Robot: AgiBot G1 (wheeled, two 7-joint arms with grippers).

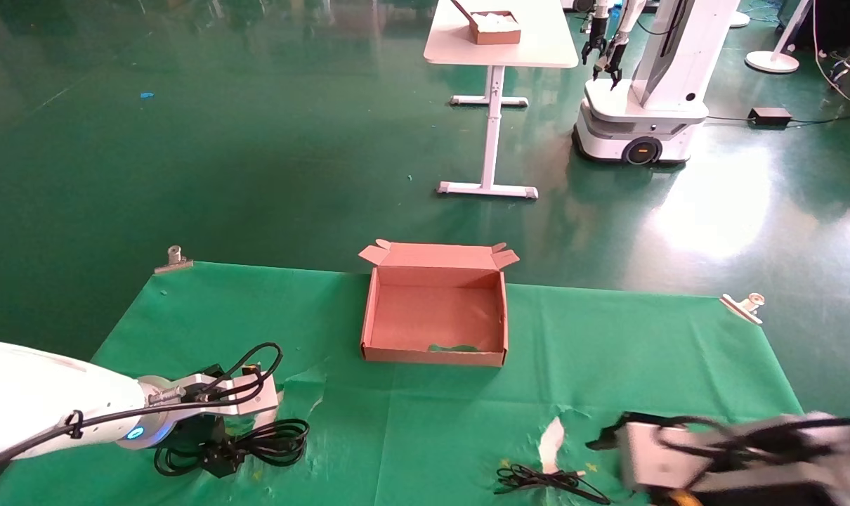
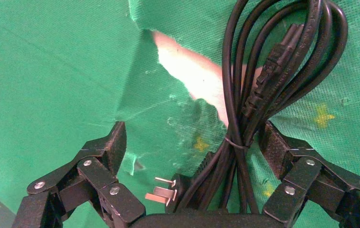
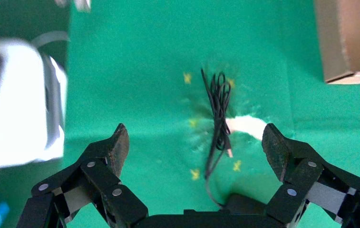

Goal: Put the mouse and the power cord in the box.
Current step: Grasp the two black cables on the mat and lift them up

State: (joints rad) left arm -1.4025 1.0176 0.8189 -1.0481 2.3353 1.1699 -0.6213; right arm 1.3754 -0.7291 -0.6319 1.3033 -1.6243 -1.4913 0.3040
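Observation:
The brown cardboard box [image 1: 432, 355] stands open at the middle of the green cloth, its corner also in the right wrist view [image 3: 354, 38]. The power cord [image 1: 277, 441], a tied bundle of thick black loops [image 2: 244, 95] with a pronged plug, lies at the near left. My left gripper [image 2: 194, 142] is open, straddling the cord low over the cloth, the bundle close beside one finger [image 2: 275, 145]. The mouse wire [image 1: 544, 481] [image 3: 218, 109] lies coiled at the near right. My right gripper [image 3: 195, 137] hangs open above it, with the dark mouse body [image 3: 247, 204] at its base.
Metal clips [image 1: 174, 258] [image 1: 744, 306] pin the cloth's far corners. The cloth is torn, showing white patches [image 1: 551, 443] [image 2: 192, 71]. Beyond the table stand a white table with a small brown box [image 1: 495, 27] and another robot [image 1: 643, 105].

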